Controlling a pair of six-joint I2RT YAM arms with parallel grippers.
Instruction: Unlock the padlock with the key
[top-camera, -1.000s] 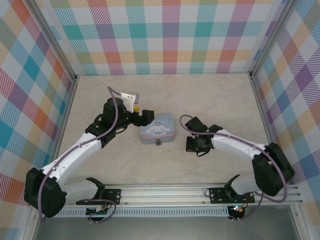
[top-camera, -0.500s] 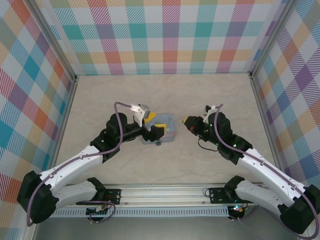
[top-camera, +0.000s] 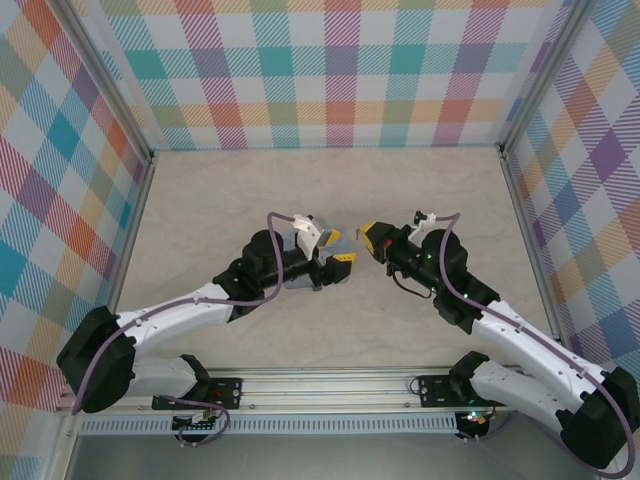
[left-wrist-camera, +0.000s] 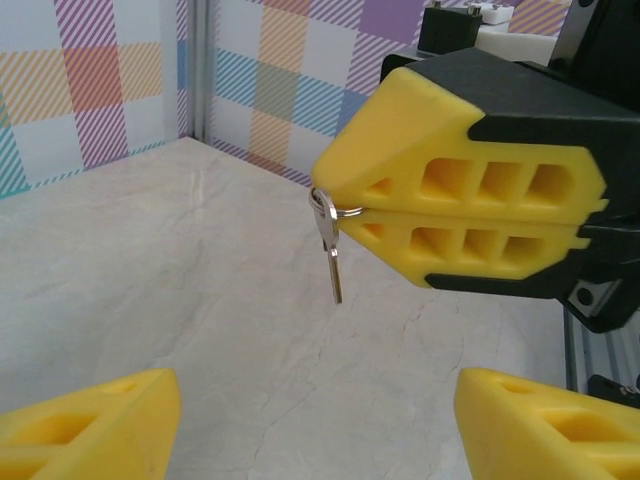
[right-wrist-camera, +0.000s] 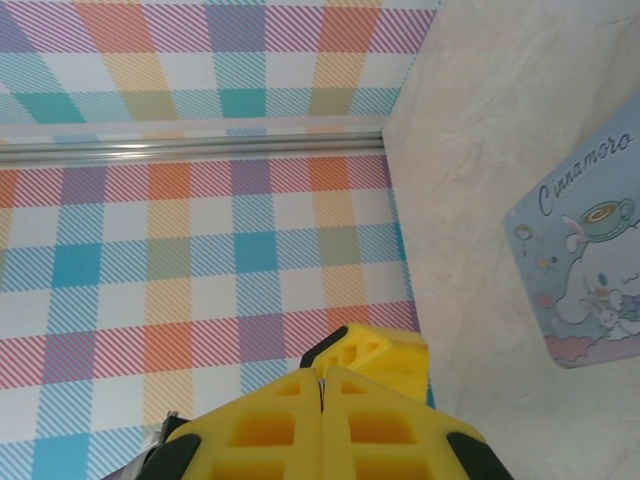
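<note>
Since a moment ago the left gripper (top-camera: 340, 250), black with yellow fingers, has slid to the right. It is still over the pale blue flat tin (right-wrist-camera: 585, 280) with the cartoon picture on its lid. Now it is up close to the right gripper (top-camera: 368, 236), which has only crept a little to the left.

At the bottom of the top view, a long silver metal rail (top-camera: 330, 385) holds the two arm bases. The white left arm (top-camera: 180, 310) and the white right arm (top-camera: 520, 335) reach up from there and bend in to the middle of the picture. There the two grippers nearly meet, tip facing tip, with a small gap between them.

In the left wrist view, the left gripper's two yellow fingers (left-wrist-camera: 90, 430) sit in the bottom corners. They are far apart with nothing between them, so this gripper holds nothing. Past them, in the upper right, the right gripper's yellow fingers are pressed tight together. They pinch a thin silver ring (left-wrist-camera: 347, 211). A small silver key (left-wrist-camera: 334, 265) hangs straight down from the ring, in the air above the table, in the middle of the picture.

In the right wrist view, the pinched fingers show at the bottom middle. Farther off, at the right edge, the tin lies flat on the pale, marble-look table (top-camera: 420, 190). Its lid shows a white cartoon animal with long ears. In the top view the left gripper covers most of the tin.

Behind it all stand the walls (top-camera: 330, 70), checked in pink, teal, orange and purple.
</note>
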